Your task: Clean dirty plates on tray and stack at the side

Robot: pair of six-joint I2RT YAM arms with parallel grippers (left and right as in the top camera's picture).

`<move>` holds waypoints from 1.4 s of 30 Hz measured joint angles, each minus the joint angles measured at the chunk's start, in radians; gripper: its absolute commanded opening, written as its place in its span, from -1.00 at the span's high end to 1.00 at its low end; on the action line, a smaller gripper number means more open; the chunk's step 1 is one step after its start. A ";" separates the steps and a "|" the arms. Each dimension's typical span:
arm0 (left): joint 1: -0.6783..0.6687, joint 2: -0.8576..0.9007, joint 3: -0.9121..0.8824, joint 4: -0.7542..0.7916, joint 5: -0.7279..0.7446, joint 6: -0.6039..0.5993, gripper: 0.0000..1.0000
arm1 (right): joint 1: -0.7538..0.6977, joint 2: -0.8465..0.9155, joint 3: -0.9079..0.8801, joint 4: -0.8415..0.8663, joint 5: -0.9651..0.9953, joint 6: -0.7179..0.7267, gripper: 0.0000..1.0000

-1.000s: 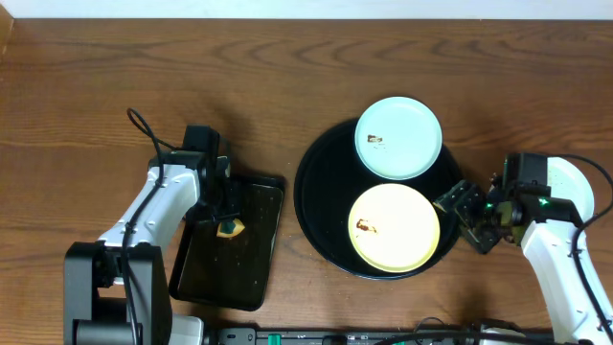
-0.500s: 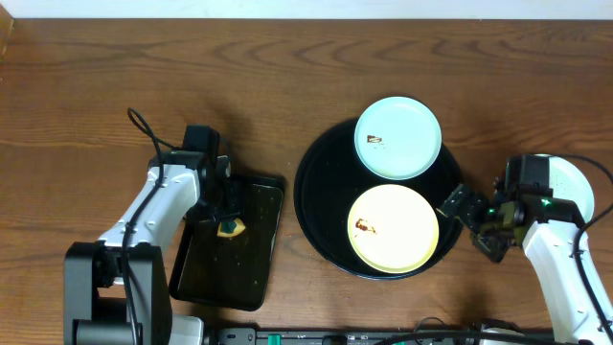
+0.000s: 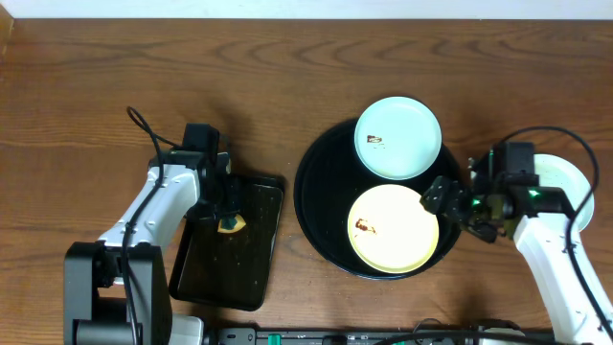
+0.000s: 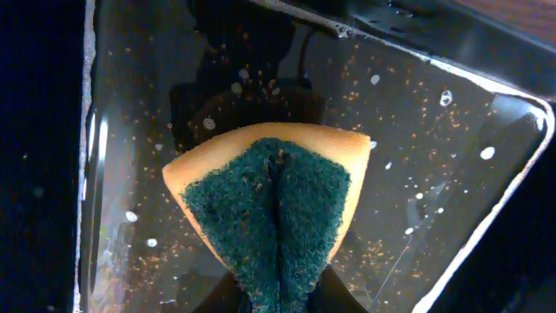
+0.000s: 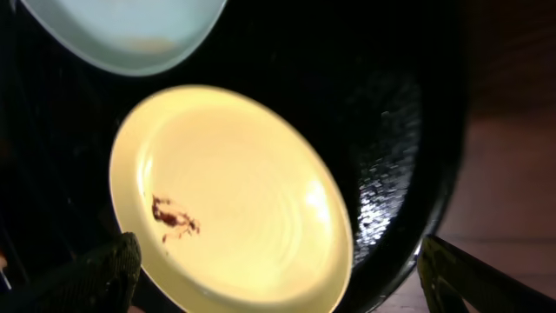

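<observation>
The round black tray holds a pale yellow plate with a brown smear and a pale blue plate with a small smear, which overhangs the far rim. A third pale plate lies on the table at the right, partly under my right arm. My right gripper is open above the tray's right rim. In the right wrist view its fingers straddle the near part of the yellow plate. My left gripper is shut on a green-and-yellow sponge.
The sponge hangs over a rectangular black tray on the left, whose wet floor is speckled with crumbs and droplets. Bare wooden table runs between the two trays and along the back.
My right gripper has moved left and slightly farther back, from beside the tray to over its right rim at the yellow plate, opening wider. The left gripper and sponge barely shifted.
</observation>
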 measured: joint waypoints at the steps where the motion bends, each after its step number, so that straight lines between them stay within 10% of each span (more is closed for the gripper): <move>1: 0.000 0.000 0.000 0.002 0.000 0.002 0.69 | 0.013 0.021 0.000 0.000 -0.001 -0.004 -0.90; 15: 0.000 0.000 0.000 0.013 0.000 0.012 0.69 | 0.050 0.220 0.008 0.048 -0.130 -0.194 -0.52; 42: 0.000 0.000 0.000 0.034 0.034 0.016 0.69 | 0.044 0.261 0.213 -0.132 -0.020 -0.247 -0.81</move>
